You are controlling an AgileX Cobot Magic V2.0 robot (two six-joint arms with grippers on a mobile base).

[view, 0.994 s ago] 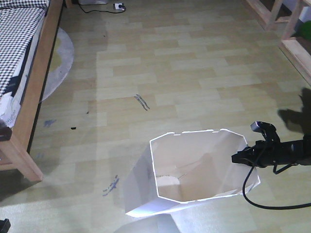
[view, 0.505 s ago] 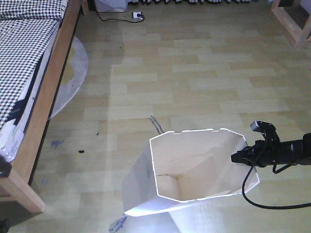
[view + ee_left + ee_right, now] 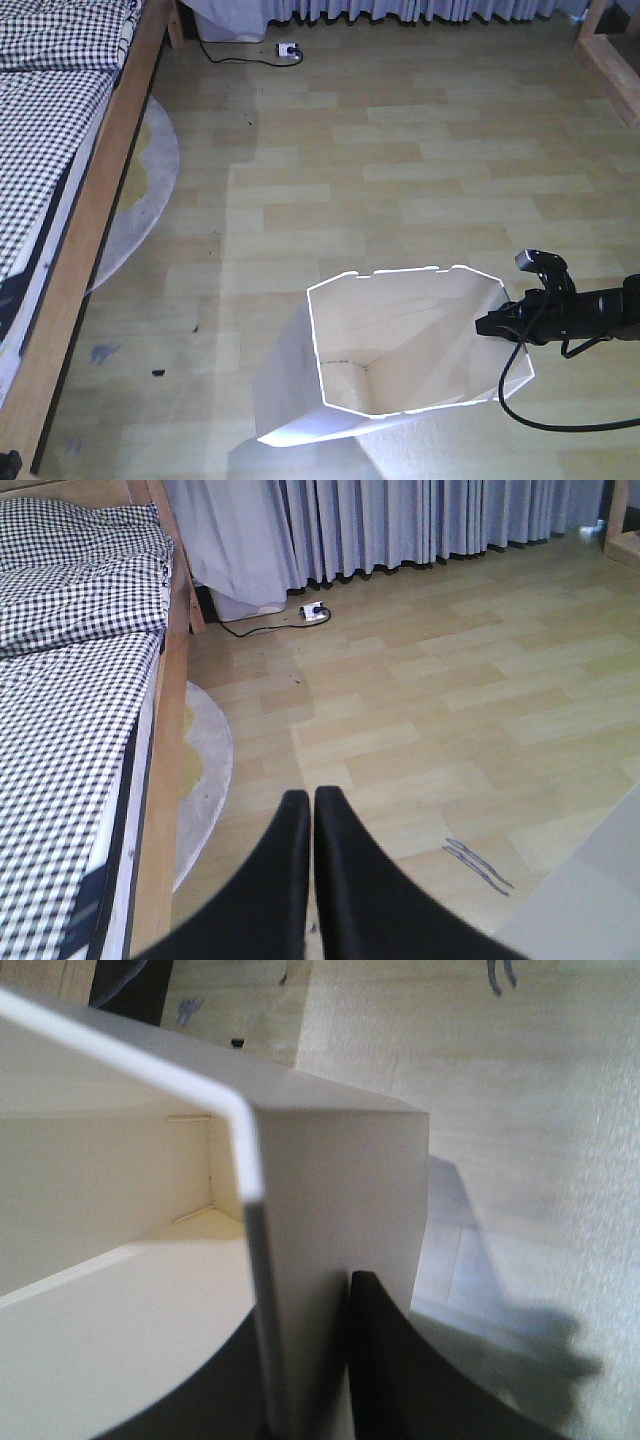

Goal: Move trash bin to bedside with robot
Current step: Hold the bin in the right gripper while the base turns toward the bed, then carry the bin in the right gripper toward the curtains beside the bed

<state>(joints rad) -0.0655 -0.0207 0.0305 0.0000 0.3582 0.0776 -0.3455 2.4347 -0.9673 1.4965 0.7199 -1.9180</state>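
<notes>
The trash bin [image 3: 285, 385] hangs tilted above the wood-pattern floor [image 3: 400, 180], low in the front view and a little right of centre. It is white outside and cream within, and its cut-corner rim faces up toward the camera. My right jaws are closed on its right-hand wall just under the rim. In the right wrist view one black finger [image 3: 385, 1360] presses the outside of the thin wall [image 3: 330, 1190], and a dark shape on the inner side looks like the other finger. In the front view my right arm [image 3: 590, 310] reaches in from the right edge to that wall, with a black cable [image 3: 540, 420] looping down from it over the floor.

My left jaws are almost shut. Their two black fingers [image 3: 345, 880] lie side by side with only a thin slit between them, holding nothing and pointing out over bare floor.

The bed frame [image 3: 90, 230] runs along the left edge of the front view, well apart from the bin, with open floor between them. Black-and-white checked bedding [image 3: 50, 130] covers it. A round grey rug [image 3: 140, 200] shows from under the frame's side. At the far end of the floor a white power strip [image 3: 288, 48] lies with its black cord, below grey curtains [image 3: 400, 520]. Two short dark scuffs [image 3: 478, 865] mark the floor ahead of my left fingers.
</notes>
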